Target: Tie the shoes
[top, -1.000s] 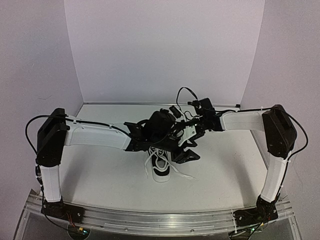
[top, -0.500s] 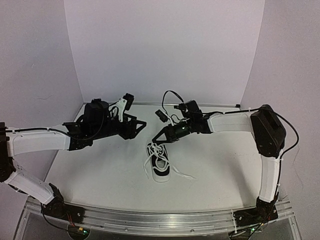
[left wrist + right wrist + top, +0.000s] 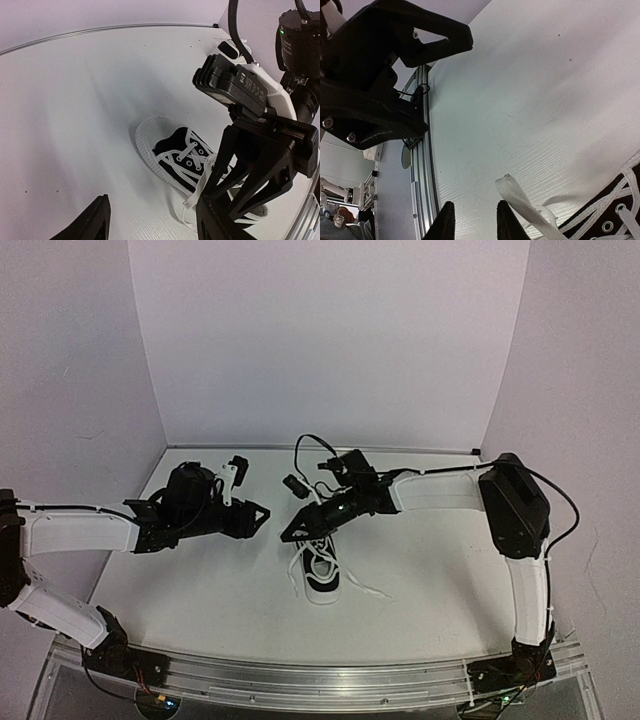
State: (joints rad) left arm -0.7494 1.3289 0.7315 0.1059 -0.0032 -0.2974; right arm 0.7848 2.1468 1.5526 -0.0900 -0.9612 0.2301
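On table [image 3: 200,590] centre: shoe [image 3: 322,580] | left gripper [image 3: 262,512] wide, empty | right gripper [image 3: 287,536] slightly parted, lace [image 3: 520,200] beside

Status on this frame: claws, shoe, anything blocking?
Left claw open, empty, off to the side. Right claw slightly open, empty, tip by the laces. Two shoes, the near one sole down, laces loose. Nothing in the way.

Sneaker [image 3: 174,156]: black canvas upper, matt; white rubber toe, ribbed edge. Laces [image 3: 199,182] flat woven cloth. Table [image 3: 75,100] white, matt, faint grain. Rail [image 3: 320,677] at table's near edge: brushed metal.
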